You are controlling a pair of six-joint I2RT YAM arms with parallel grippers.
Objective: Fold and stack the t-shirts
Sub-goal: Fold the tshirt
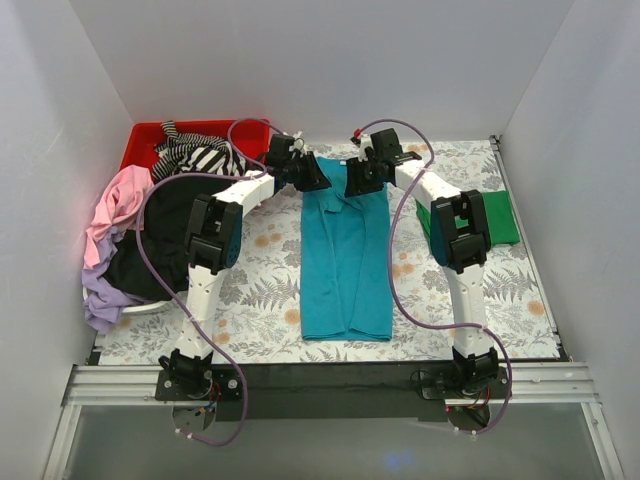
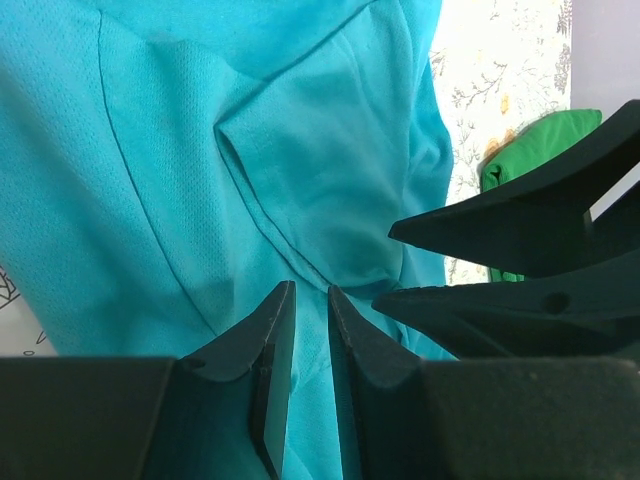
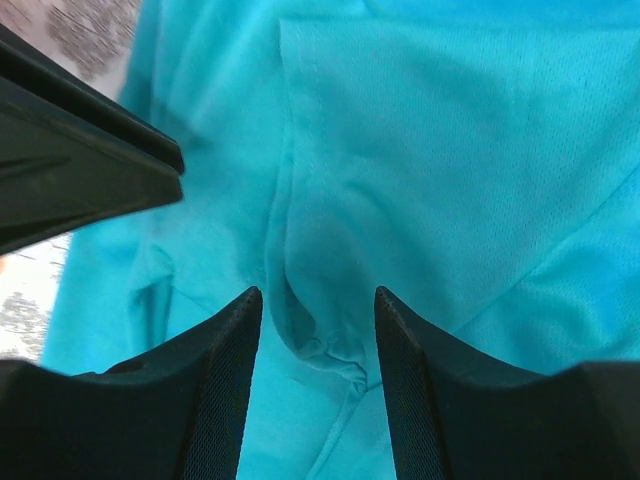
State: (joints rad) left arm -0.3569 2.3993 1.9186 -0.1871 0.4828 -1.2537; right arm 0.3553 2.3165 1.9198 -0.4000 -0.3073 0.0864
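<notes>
Two grips differ on the plain teal cloth t-shirt lying just beside the red plastic bin: left fingers are slightly apart over the cloth, right fingers stand spread astride a pucker. One-sided lifting could skew the fold.

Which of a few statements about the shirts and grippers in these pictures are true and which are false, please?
The teal t-shirt lies on the table between the two arms. True.
The green t-shirt lies in the red bin. False: it lies on the table at the right; the bin holds a striped t-shirt.
The right gripper has its fingers apart over a teal pucker. True.
The left gripper is at the teal t-shirt's near end. False: it is at the far end, beside the right one.
</notes>
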